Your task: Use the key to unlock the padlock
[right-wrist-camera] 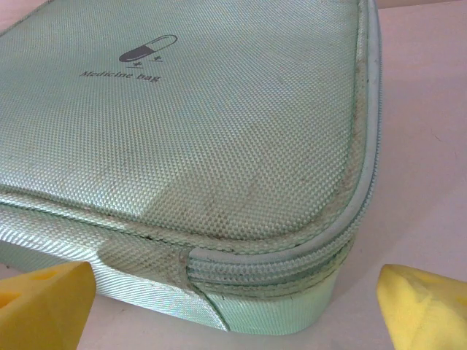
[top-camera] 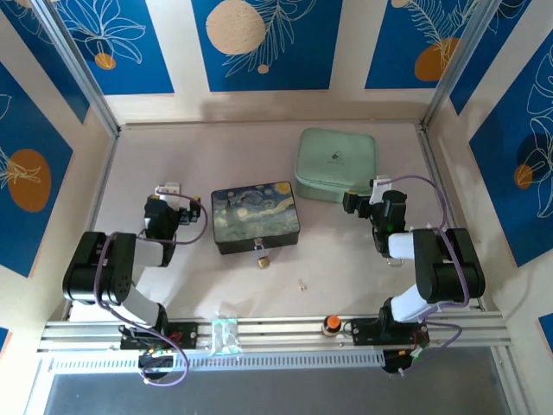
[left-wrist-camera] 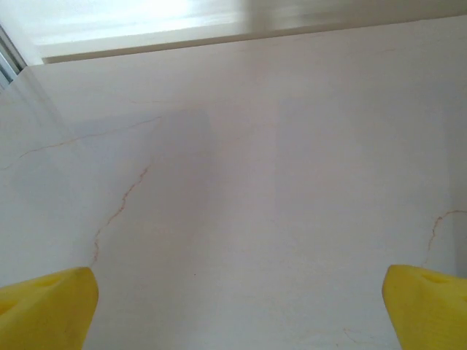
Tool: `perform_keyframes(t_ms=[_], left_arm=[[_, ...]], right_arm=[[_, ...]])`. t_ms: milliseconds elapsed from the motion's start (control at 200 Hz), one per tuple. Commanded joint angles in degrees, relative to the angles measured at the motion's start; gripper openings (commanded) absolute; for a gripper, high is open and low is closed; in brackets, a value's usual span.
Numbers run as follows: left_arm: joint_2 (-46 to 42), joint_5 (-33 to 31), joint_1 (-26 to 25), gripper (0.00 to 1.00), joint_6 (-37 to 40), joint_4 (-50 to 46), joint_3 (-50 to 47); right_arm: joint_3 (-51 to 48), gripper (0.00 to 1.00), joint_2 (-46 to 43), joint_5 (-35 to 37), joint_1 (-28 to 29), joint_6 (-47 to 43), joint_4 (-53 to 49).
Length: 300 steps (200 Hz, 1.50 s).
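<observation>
The small brass padlock (top-camera: 261, 259) hangs at the front edge of the dark starry-night box (top-camera: 256, 216) in the middle of the table. The tiny silvery key (top-camera: 301, 284) lies loose on the table, right of and nearer than the padlock. My left gripper (top-camera: 169, 194) rests left of the box, open, its yellow fingertips (left-wrist-camera: 44, 310) wide apart over bare table with nothing between them. My right gripper (top-camera: 365, 199) sits right of the box, open, facing the near corner of the green medicine bag (right-wrist-camera: 219, 146) with nothing held.
The green medicine bag (top-camera: 337, 162) lies at the back right. An orange-red round knob (top-camera: 330, 324) and a small clear item (top-camera: 225, 333) sit on the metal rail (top-camera: 276, 330) at the near edge. Walls close in the table on three sides.
</observation>
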Motion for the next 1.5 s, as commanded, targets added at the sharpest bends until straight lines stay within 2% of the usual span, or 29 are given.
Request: perform_keyframes(t_ms=[0,1286,1496], left_arm=[[0.44,1.78,-0.47,0.99,1.2,-0.08,1.04],[0.44,2.08,-0.29,0.99,1.01,-0.13,1.05],[-2.58,-1.43,-0.42,0.99,0.05,-0.08,-0.16]], right_arm=[[0.57,0.99,-0.27,0.36,0.2,-0.08,1.24],[0.48,0.99,-0.47,-0.3,-0.05,0.0,1.27],[2.78,0.99,-4.09,-0.69,-0.32,0.33,-5.83]])
